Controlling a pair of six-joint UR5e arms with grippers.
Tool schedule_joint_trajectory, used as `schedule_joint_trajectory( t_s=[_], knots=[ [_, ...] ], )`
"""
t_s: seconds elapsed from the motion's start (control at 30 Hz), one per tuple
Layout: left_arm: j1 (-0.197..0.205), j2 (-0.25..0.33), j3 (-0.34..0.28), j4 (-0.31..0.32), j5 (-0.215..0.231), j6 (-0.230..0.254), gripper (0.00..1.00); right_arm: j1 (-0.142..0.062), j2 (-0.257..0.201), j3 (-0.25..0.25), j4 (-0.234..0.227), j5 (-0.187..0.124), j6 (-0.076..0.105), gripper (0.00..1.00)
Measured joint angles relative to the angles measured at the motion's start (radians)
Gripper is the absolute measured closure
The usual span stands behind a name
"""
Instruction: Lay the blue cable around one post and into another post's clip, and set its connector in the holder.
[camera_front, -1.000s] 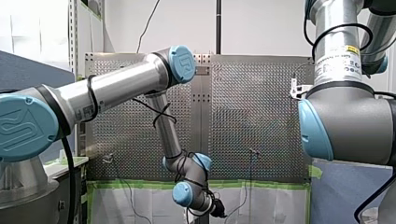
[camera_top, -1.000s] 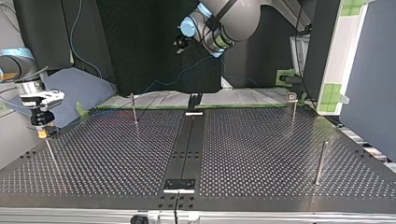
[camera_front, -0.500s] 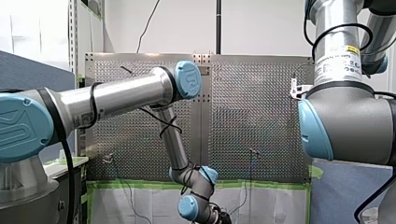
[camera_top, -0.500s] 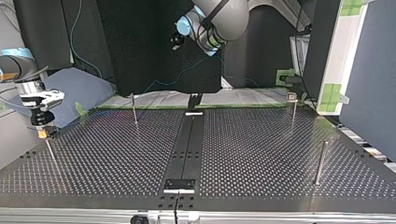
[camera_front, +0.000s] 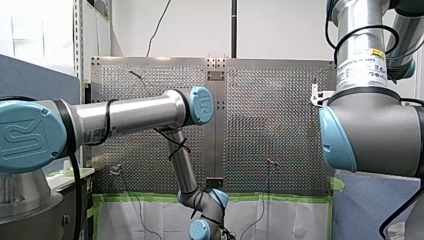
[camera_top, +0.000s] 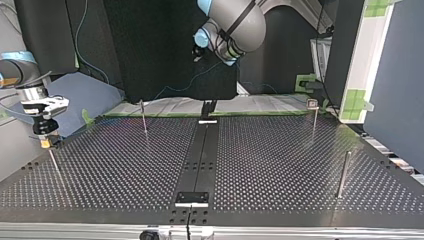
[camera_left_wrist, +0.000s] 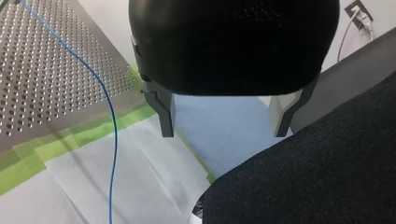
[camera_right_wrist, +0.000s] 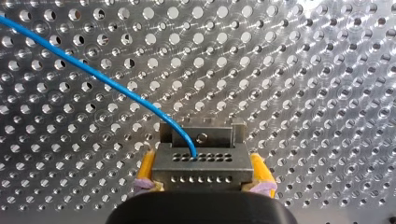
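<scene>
- Our right gripper (camera_right_wrist: 203, 179): clenched on the connector (camera_right_wrist: 201, 165), with its yellow pads (camera_right_wrist: 147, 169) pressed against the connector's two short sides. In the top view it stands at the panel's edge on that view's left, just over a thin post (camera_top: 52, 162).
- Connector: a rectangular grey metal block with two rows of small round holes across its face.
- Blue cable (camera_right_wrist: 93, 72): thin and smooth. It leaves a hole in the connector's upper row and arcs away ahead of the gripper, over the panel.
- Panel (camera_right_wrist: 303, 70): bright metal, closely perforated with round holes.
- Our left gripper (camera_left_wrist: 224, 133): released. It has a black domed body and two grey metal fingers (camera_left_wrist: 164, 114) spread wide with nothing between them. It hangs beyond the panel's far edge in the top view, and the blue cable crosses the green tape (camera_left_wrist: 70, 140) beside it, apart from it.
- Black cloth (camera_left_wrist: 303, 177): coarse-grained, lying under that gripper's other side.
</scene>
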Motion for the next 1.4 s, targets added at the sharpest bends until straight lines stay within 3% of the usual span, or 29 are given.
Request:
schedule_joint_trajectory(
  t_s=[0.27, 0.43, 0.8, 1.13, 1.4],
  knots=[
    [-0.005, -0.065, 0.065, 0.055, 0.046, -0.061, 0.0, 0.0, 0.0, 0.0, 0.0, 0.0, 0.0, 1.0],
    [-0.008, -0.102, 0.107, 0.096, 0.048, -0.103, 0.0, 0.0, 0.0, 0.0, 0.0, 0.0, 0.0, 1.0],
    [-0.013, -0.04, 0.201, 0.188, 0.039, -0.197, 0.0, 0.0, 0.0, 0.0, 0.0, 0.0, 0.0, 1.0],
    [0.004, -0.034, 0.284, 0.198, -0.025, -0.279, 0.0, 0.0, 0.0, 0.0, 0.0, 0.0, 0.0, 1.0],
    [0.021, -0.051, 0.348, 0.196, -0.081, -0.286, 0.0, 0.0, 0.0, 0.0, 0.0, 0.0, 0.0, 1.0]
  ],
)
